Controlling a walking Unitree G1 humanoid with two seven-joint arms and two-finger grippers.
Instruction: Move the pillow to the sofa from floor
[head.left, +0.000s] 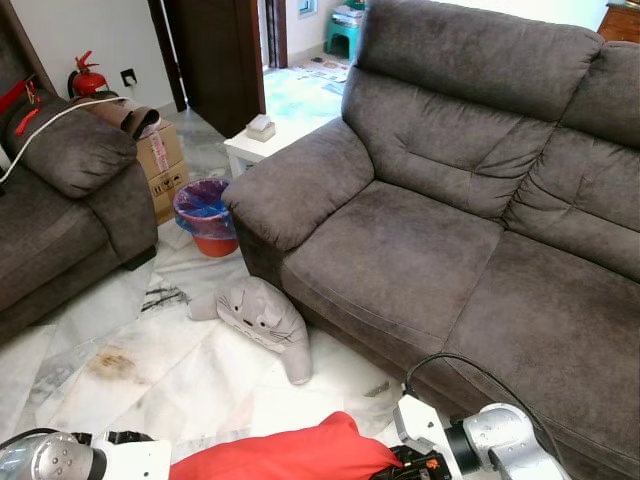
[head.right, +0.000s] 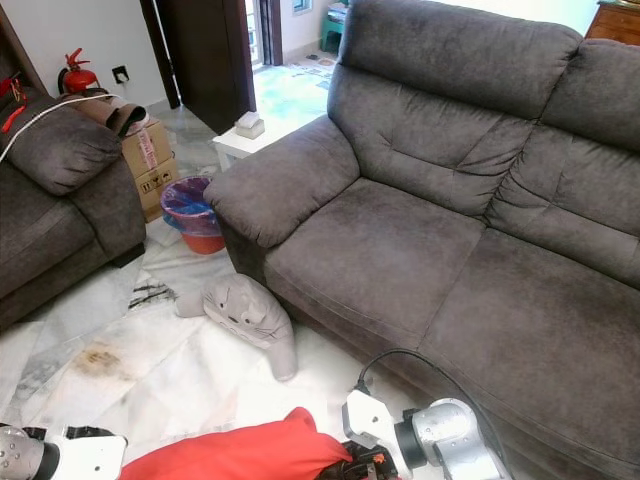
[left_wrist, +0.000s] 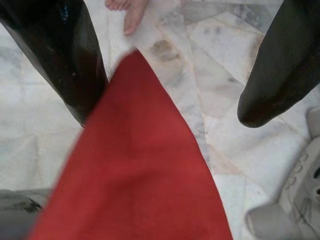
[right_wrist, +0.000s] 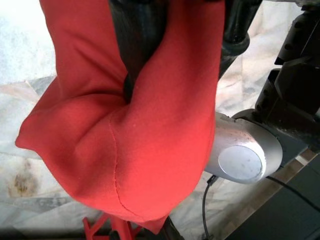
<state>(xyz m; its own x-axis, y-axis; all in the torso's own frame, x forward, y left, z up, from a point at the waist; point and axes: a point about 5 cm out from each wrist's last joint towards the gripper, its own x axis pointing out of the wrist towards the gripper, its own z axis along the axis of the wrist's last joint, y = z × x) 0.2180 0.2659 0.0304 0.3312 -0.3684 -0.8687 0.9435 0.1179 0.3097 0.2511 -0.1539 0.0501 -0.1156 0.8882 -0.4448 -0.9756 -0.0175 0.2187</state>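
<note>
— Where is the red pillow (head.left: 290, 455)?
— Low above the floor (head.left: 190, 370), near the sofa (head.left: 450, 260). The right gripper (right_wrist: 135, 75) pinches it tight.
— And the left gripper (left_wrist: 165, 80)?
— Its fingers are wide apart, pillow corner between them.

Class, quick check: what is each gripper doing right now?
Left gripper: open, fingers either side of the red pillow.
Right gripper: shut on the red pillow.

Head stereo pair angled down at sofa (head.left: 450, 250) & floor — wrist cams close-up on red pillow (left_wrist: 135, 170).
</note>
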